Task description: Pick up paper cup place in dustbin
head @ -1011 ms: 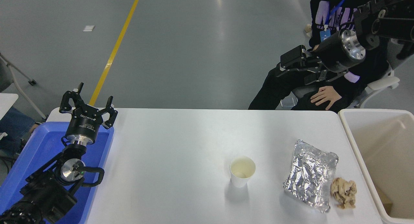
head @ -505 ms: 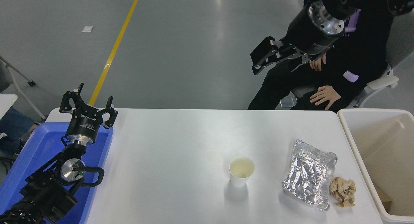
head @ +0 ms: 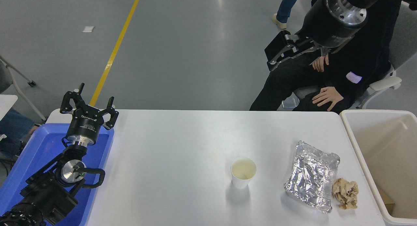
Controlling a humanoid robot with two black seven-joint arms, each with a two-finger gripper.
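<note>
We judge this the approach step; the paper cup (head: 243,172) stands upright near the table's (head: 182,144) middle; our right gripper (head: 277,54), jaws apart, hangs beyond the far edge; next we must descend onto the cup; the dustbin (head: 355,134) waits at the right edge; left gripper (head: 88,102), jaws apart, sits parked.

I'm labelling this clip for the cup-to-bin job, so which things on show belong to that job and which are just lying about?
Part of the job:
- paper cup, upright on the table
- dustbin at the table's right end
- right hand, open, raised beyond the table's far edge

Just lying about:
- foil packet
- crumpled brown paper ball
- blue tray
- left hand, parked over the tray
</note>
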